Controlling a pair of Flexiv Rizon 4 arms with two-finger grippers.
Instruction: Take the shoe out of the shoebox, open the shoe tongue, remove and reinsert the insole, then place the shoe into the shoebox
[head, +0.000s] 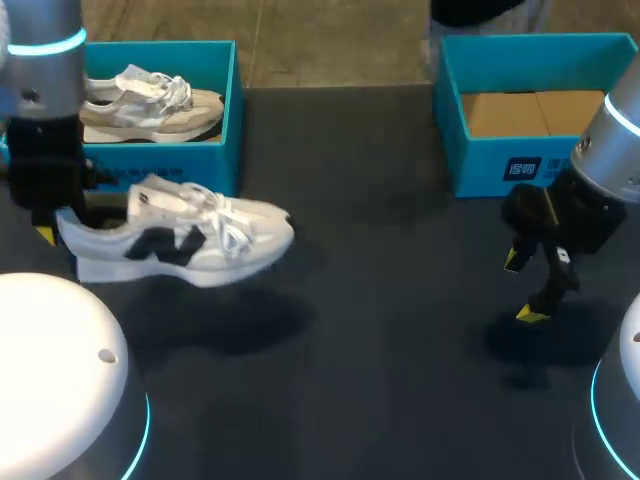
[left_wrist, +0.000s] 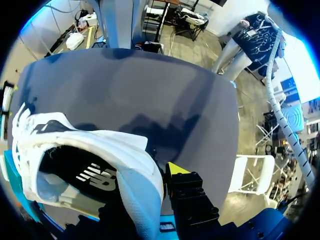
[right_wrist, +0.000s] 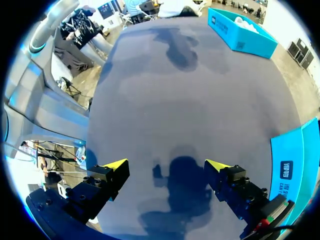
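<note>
Left end effector (head: 52, 225): Closed on the heel of the white shoe (head: 185, 245) at the left side of the surface (head: 400, 300). In the left wrist view one yellow tip (left_wrist: 176, 169) sits against the outside of the heel collar, while the other finger is hidden by the shoe.

White shoe: Held clear of the surface, roughly level, with its toe pointing toward the middle. It hangs just in front of the shoebox (head: 205, 160). A black emblem marks its side and the laces lie loose over the top. The left wrist view looks down into the open collar, where the dark lining shows.

Shadow (head: 230, 320): A dark patch on the surface below the shoe.

Shoebox: Blue and open-topped, at the far left corner of the surface. A second shoe (head: 150, 105), beige and white, sits upright inside it.

Right end effector (head: 522, 288): Fingers spread wide with nothing between them, poised above the surface on the right. The right wrist view shows only dark surface between the two yellow tips.

Second blue box (head: 490, 165): At the far right, just behind the right end effector. Brown cardboard (head: 535, 112) lines its inside.

Surface: Dark and matte, carrying both boxes along its far edge.
</note>
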